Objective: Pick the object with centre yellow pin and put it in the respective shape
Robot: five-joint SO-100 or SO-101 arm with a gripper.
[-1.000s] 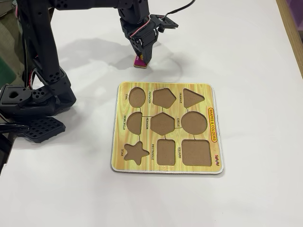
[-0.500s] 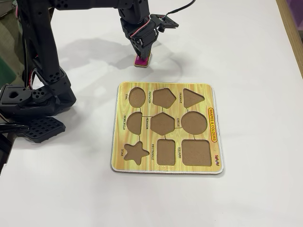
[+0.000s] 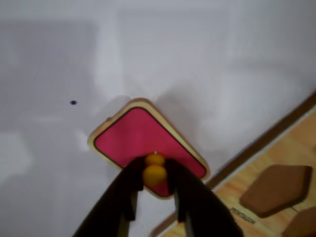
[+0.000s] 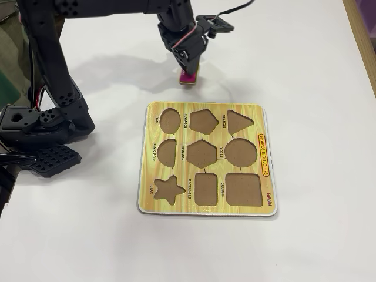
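Note:
A pink rounded-rectangle piece with a wooden rim carries a yellow pin at its centre. My black gripper is shut on that pin, one finger on each side. In the fixed view the gripper holds the piece at or just above the white table, a little beyond the far edge of the wooden shape board. I cannot tell whether the piece touches the table. The board's square recess is at its near right corner. The rectangle recess is beside it.
The board's edge shows at the lower right of the wrist view, with a pentagon recess. All the board's recesses show bare. The arm's base stands at the left. White table surrounds the board.

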